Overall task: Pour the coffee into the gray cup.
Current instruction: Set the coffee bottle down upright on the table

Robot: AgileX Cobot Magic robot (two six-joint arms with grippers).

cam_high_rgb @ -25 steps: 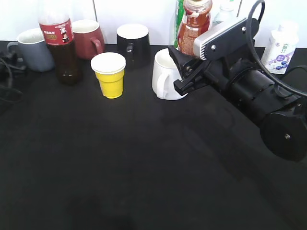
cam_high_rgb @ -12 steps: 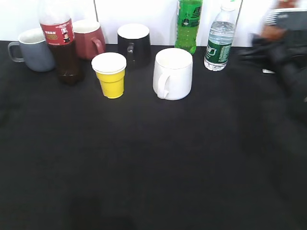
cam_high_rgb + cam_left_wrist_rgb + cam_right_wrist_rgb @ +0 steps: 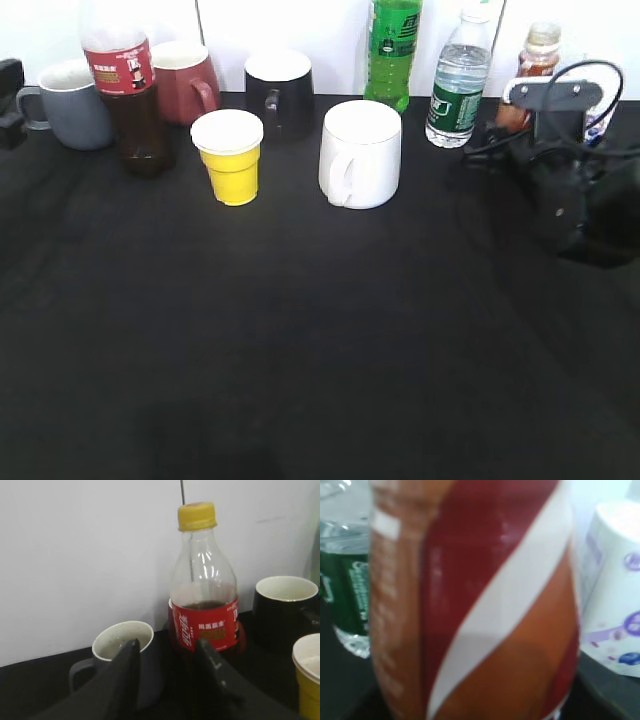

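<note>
The coffee bottle (image 3: 541, 48) stands at the back right; only its neck and shoulder show above my right gripper (image 3: 510, 125), which is at its lower body. In the right wrist view its red-orange label (image 3: 480, 605) fills the frame, and the jaws are hidden. The gray cup (image 3: 75, 102) sits at the back left, handle to the left. My left gripper (image 3: 10, 85) is at the left edge next to it. In the left wrist view its open fingers (image 3: 167, 647) are just in front of the gray cup (image 3: 122, 640), empty.
A cola bottle (image 3: 125, 100) stands right of the gray cup, with a red mug (image 3: 185, 78) behind. A yellow cup (image 3: 230, 158), black mug (image 3: 278, 92), white mug (image 3: 360, 155), green bottle (image 3: 393, 50), water bottle (image 3: 455, 90) and white bottle (image 3: 615, 580) line the back.
My right gripper swung from the table's middle to the back right, taking the coffee bottle with it. My left gripper has risen at the left edge.
</note>
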